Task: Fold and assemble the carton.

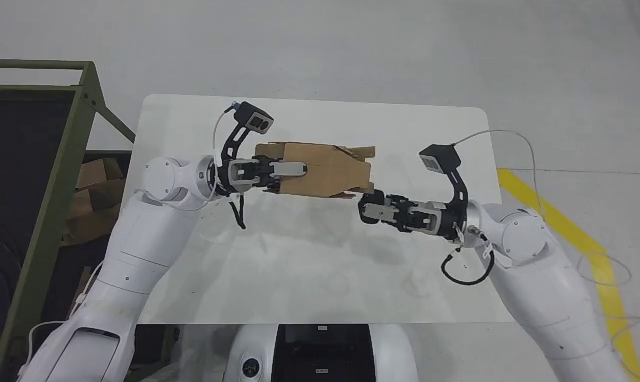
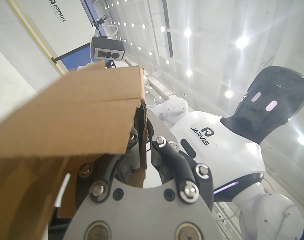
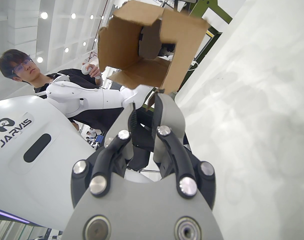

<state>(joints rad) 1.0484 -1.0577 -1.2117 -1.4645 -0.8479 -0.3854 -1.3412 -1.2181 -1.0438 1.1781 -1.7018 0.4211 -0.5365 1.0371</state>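
Clamping the top wall at the open left end of the brown corrugated cardboard carton (image 1: 325,167), the left gripper (image 2: 144,138) is closed on it, one finger inside the box and one outside. Right gripper (image 3: 145,104) sits at the carton's right near corner. Its fingers are a narrow gap apart, with the tips right at a flap edge. Carton is on its side between the two grippers, over the far half of the white rectangular table (image 1: 330,272). Its right end is open with the flaps still unfolded. It's held up clear of the tabletop. Olive-green metal frame (image 1: 60,152) stands off the table's left edge. Loose brown cardboard pieces (image 1: 95,187) lie just beside it, between frame and table.
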